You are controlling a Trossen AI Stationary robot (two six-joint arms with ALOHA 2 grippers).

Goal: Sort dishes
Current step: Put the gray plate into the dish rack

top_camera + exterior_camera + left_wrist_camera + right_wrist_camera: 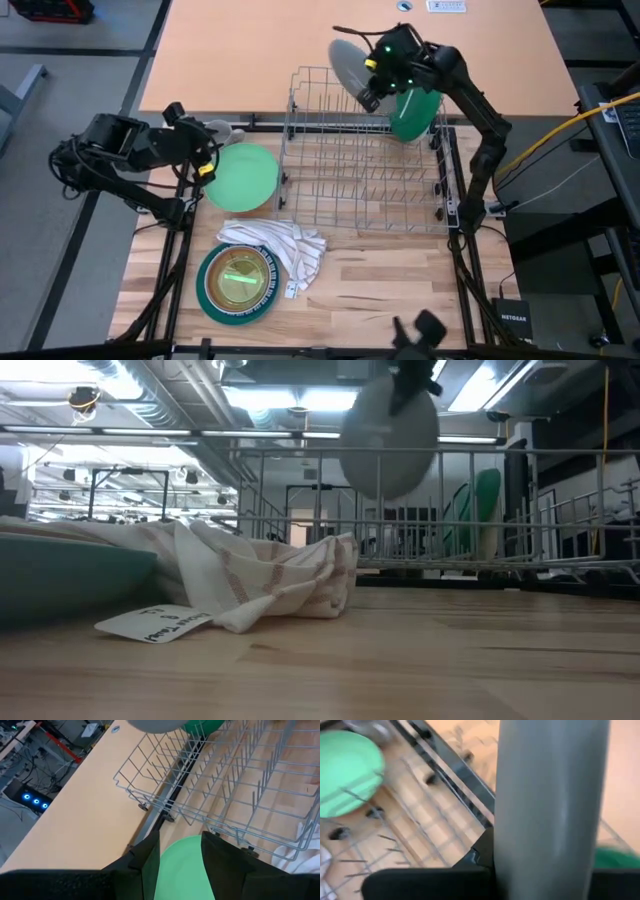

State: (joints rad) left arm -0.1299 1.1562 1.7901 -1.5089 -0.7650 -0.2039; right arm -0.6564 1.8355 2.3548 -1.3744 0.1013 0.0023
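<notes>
My right gripper [373,88] is shut on a grey plate [350,62] over the far side of the grey wire rack [365,160]. In the low view this grey plate [390,435] hangs on edge under the gripper [410,385]. A dark green plate [412,112] stands on edge in the rack's far right corner. My left gripper [205,160] is open over the left rim of a light green plate [245,178], which lies flat left of the rack. In the left wrist view that plate [180,870] shows beyond the gap between the fingers [145,865]. My right gripper holds the grey plate by its upper rim [405,395], coming at it from above on a slant. In the right wrist view the plate's rim [505,845] covers the fingertips. The plate hangs on edge below the gripper, clear of the table; whether it touches the rack I cannot tell.
A teal plate [237,283] with a yellow-green dish inside lies near the table's front left. The striped white cloth [282,250] lies crumpled beside it, in front of the rack. A small grey dish [215,128] sits just beyond the left gripper. Bare wood lies front right.
</notes>
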